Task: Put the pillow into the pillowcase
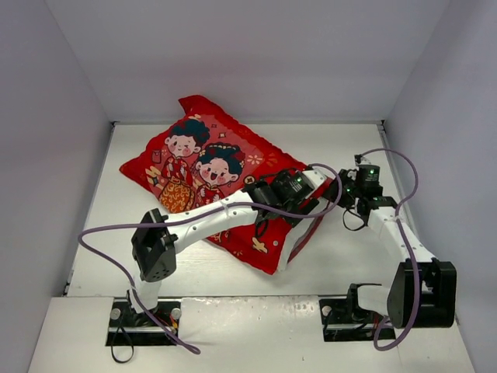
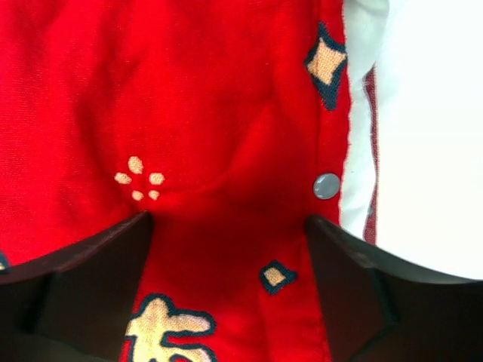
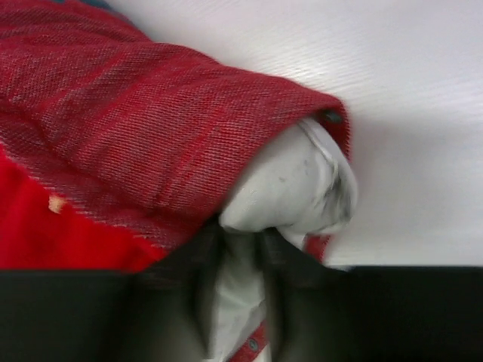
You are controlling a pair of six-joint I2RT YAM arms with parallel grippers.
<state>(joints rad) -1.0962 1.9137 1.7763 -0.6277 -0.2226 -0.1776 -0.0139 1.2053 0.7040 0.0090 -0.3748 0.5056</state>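
Tucking the last corner home looks to be the step in hand. The pillow [image 3: 290, 188] is almost wholly inside the pillowcase [image 1: 210, 167], which lies plump and slantwise across the middle of the desk [image 1: 349, 148], its mouth toward the right arm. Only a rounded white bulge shows at that mouth. The right end effector [image 3: 238, 302] has its fingers pinched on a fold of the pillow just below the bulge, with soft white cloth between them. The left end effector [image 2: 228, 226] stands wide apart and holds nothing, poised over the printed face of the pillowcase close to the hem. Whether its tips press the cloth I cannot tell.

The next move, I judge, calls for the pinched corner to be pushed inward under the hem. Meanwhile the left side should pin or lift the edge so the cover does not slide along with it. The hem would then need pulling over the bulge before the snap [image 2: 326, 185] can meet its mate.

The face is smooth, bright red, printed with gold characters, diamonds and small flowers. At the mouth the edge is folded back, showing a duller, coarse-woven reverse. The pillow is plain and limp, crumpled where it is gripped and faintly smudged grey. The snap is a small grey disc beside the hem. The desk is flat, white and matt.
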